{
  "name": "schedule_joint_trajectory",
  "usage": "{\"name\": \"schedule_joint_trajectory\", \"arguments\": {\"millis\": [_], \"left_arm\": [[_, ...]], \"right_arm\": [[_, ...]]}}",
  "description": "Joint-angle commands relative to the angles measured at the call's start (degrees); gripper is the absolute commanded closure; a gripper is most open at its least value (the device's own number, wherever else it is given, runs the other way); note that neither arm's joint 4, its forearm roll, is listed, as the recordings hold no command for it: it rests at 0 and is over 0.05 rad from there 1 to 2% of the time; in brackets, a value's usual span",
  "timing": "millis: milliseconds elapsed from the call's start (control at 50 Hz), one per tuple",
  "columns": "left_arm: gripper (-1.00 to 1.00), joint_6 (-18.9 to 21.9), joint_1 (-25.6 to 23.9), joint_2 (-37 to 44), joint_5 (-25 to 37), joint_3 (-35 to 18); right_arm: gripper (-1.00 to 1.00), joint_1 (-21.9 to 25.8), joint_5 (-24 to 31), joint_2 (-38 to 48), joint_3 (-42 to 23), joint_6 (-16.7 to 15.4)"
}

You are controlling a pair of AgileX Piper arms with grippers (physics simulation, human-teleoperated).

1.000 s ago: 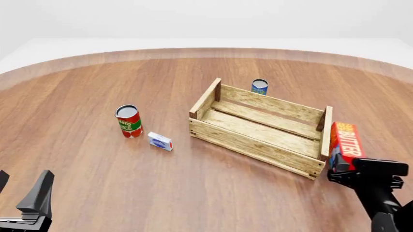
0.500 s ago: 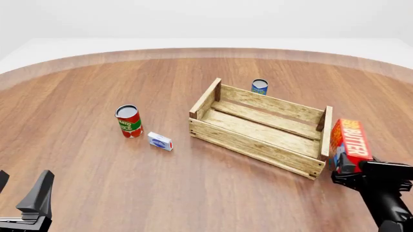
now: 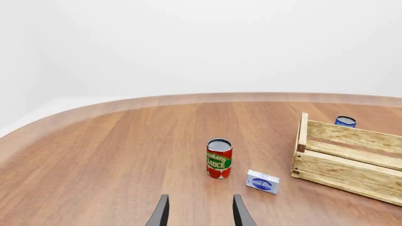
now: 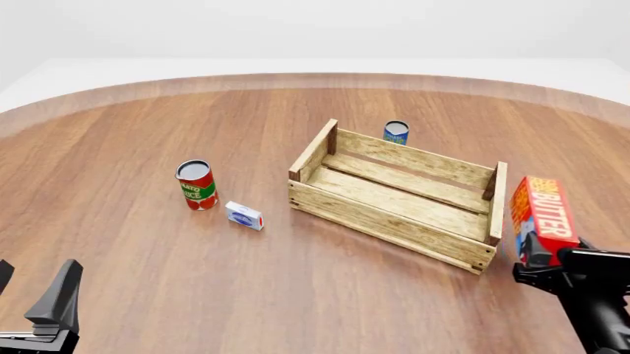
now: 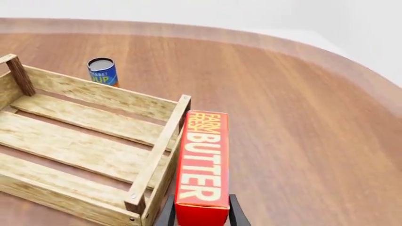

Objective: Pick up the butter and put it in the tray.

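Note:
The butter (image 4: 544, 220), a red-orange carton with white lettering, stands upright just outside the right end of the tray (image 4: 394, 225). My right gripper (image 4: 539, 261) is shut on its lower part. In the right wrist view the butter (image 5: 202, 165) sits between the two black fingers of the right gripper (image 5: 201, 214), close beside the tray's end wall (image 5: 164, 150). My left gripper (image 4: 29, 293) rests open near the front left edge, far from the tray. The left wrist view shows the left gripper (image 3: 199, 216) with nothing between its fingers, and the tray (image 3: 351, 174) off to one side.
A red-and-green tomato sauce can (image 4: 197, 185) and a small white-and-blue box (image 4: 244, 216) stand left of the tray. A blue can (image 4: 396, 133) stands just behind the tray's far wall. The round wooden table's edge (image 4: 315, 76) curves across the back.
The right gripper and the butter have shifted to the right and slightly upward in the front view, a little away from the tray's end. The left arm is unchanged.

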Motion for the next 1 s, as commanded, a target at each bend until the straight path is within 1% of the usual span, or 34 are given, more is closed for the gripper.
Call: {"name": "schedule_joint_trajectory", "arguments": {"millis": [20, 180, 420, 580, 680, 840, 900, 1000], "left_arm": [[-1.00, 0.0, 0.0, 0.0, 0.0, 0.0], [-1.00, 0.0, 0.0, 0.0, 0.0, 0.0], [-1.00, 0.0, 0.0, 0.0, 0.0, 0.0], [-1.00, 0.0, 0.0, 0.0, 0.0, 0.0], [-1.00, 0.0, 0.0, 0.0, 0.0, 0.0], [-1.00, 0.0, 0.0, 0.0, 0.0, 0.0], [-1.00, 0.0, 0.0, 0.0, 0.0, 0.0], [-1.00, 0.0, 0.0, 0.0, 0.0, 0.0]], "right_arm": [[1.00, 0.3, 3.2, -5.1, -0.3, 0.8], [1.00, 0.5, 9.7, -11.9, -1.0, 0.4], [1.00, 0.4, 14.5, -18.3, -0.1, 0.3], [1.00, 0.2, 20.9, -25.2, -0.8, 0.3], [1.00, 0.3, 23.7, -28.2, -1.0, 0.2], [1.00, 0.7, 30.3, -34.0, -2.9, -0.4], [1.00, 1.2, 33.7, -36.6, -4.3, -0.5], [1.00, 1.9, 35.8, -38.1, -5.2, -0.5]]}}
